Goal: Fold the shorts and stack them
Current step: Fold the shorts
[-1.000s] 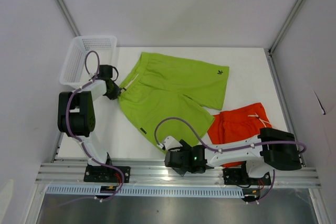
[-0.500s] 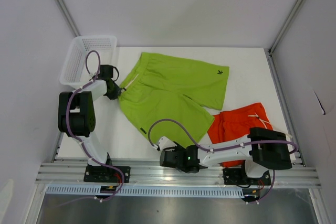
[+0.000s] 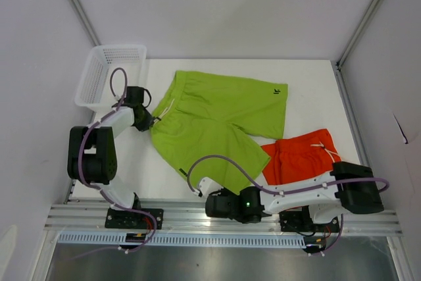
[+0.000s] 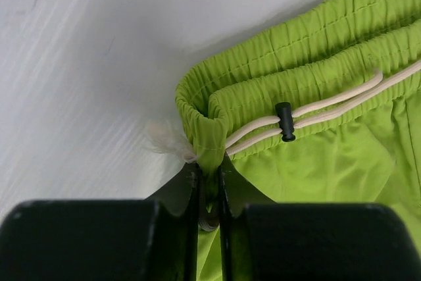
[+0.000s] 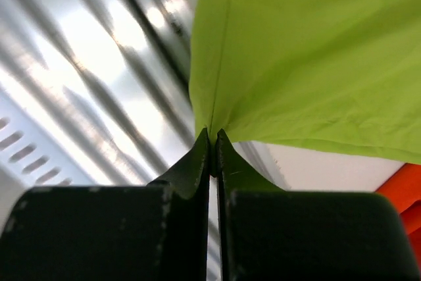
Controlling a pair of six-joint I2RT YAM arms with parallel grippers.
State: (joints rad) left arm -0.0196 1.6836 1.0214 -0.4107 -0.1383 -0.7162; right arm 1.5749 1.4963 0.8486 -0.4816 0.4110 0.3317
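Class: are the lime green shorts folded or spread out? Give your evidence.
Spread out: the lime green shorts show waistband and both legs laid open; left tool pinches the waistband corner, right tool a hem.

The white plastic mesh basket (image 3: 108, 74) blocks the far left corner. The lime green fabric shorts (image 3: 217, 116) cover the middle, and the bright orange fabric shorts (image 3: 299, 159) fill the near right. The bare white tabletop (image 3: 312, 87) leaves passage at far right (also a near-left strip beside the green hem).
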